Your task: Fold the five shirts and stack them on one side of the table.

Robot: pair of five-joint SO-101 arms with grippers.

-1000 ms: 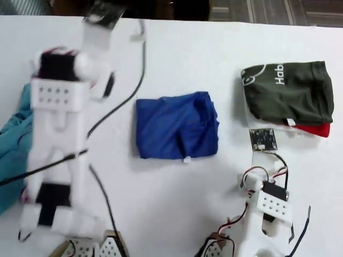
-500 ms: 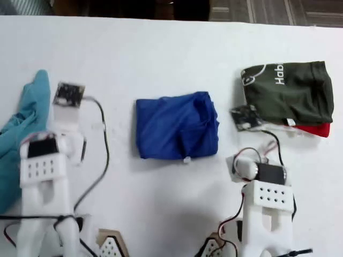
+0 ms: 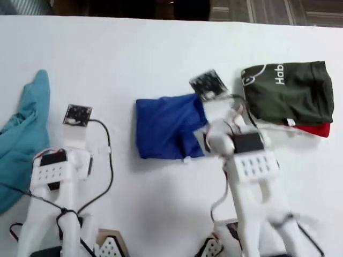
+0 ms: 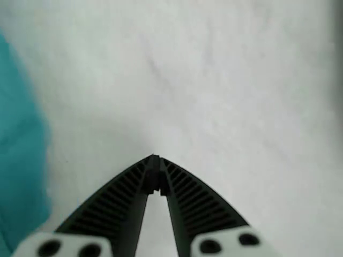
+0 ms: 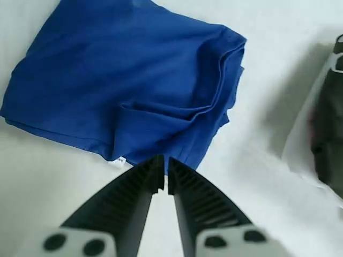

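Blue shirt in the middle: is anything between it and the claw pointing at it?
Nothing visible. The right claw, shut, hangs right at the blue shirt's edge, and only bare table lies between that shirt and the dark green shirt on the stack.

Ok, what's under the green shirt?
A red shirt sticks out from under the green shirt at its near edge. The rest of it, and anything else beneath, is covered.

The teal shirt (image 3: 24, 134) is cut off at the left edge. The red shirt (image 3: 315, 130) lies mostly hidden under the dark green shirt (image 3: 286, 93). The right arm (image 3: 244, 158) covers the right side of the blue shirt (image 3: 163, 128).
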